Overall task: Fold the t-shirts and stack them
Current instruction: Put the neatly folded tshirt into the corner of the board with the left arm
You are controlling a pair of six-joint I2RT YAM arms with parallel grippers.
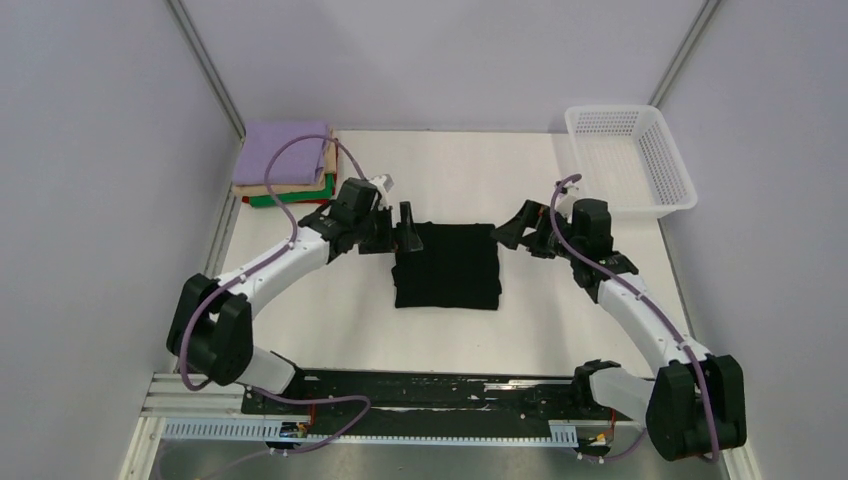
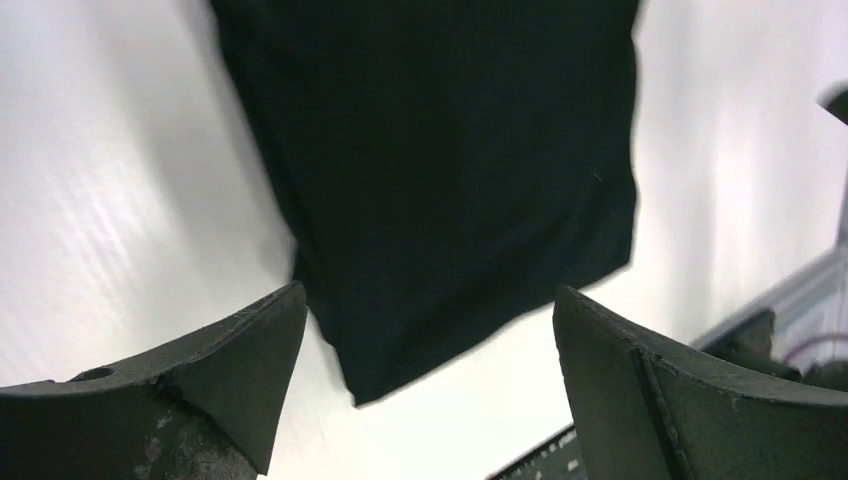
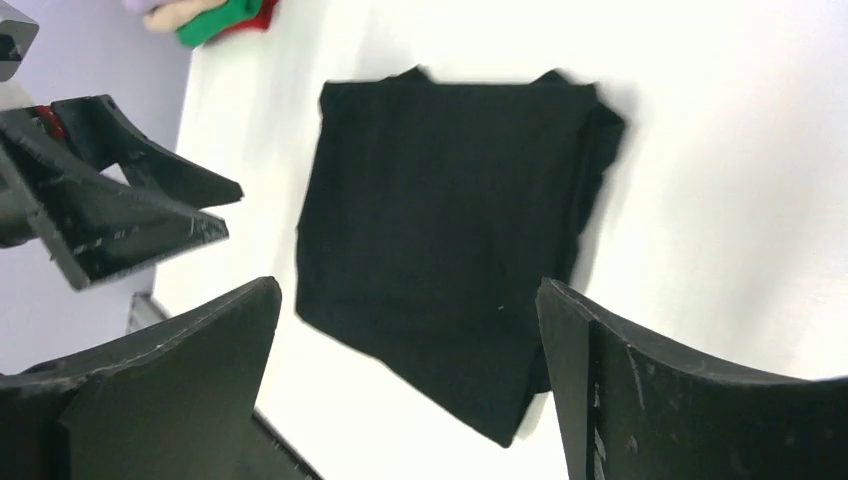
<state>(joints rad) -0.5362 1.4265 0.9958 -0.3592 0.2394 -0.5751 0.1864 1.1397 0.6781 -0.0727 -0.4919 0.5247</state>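
The black t-shirt (image 1: 447, 265) lies folded into a rectangle in the middle of the white table. It also shows in the left wrist view (image 2: 440, 170) and in the right wrist view (image 3: 450, 240). My left gripper (image 1: 403, 228) hovers at the shirt's far left corner, open and empty. My right gripper (image 1: 512, 228) hovers by the far right corner, open and empty. A stack of folded shirts, lavender (image 1: 283, 152) on top with tan, red and green under it, sits at the far left.
A white mesh basket (image 1: 630, 158) stands at the far right. Enclosure walls and metal posts stand on both sides. A black rail (image 1: 430, 400) with the arm bases runs along the near edge.
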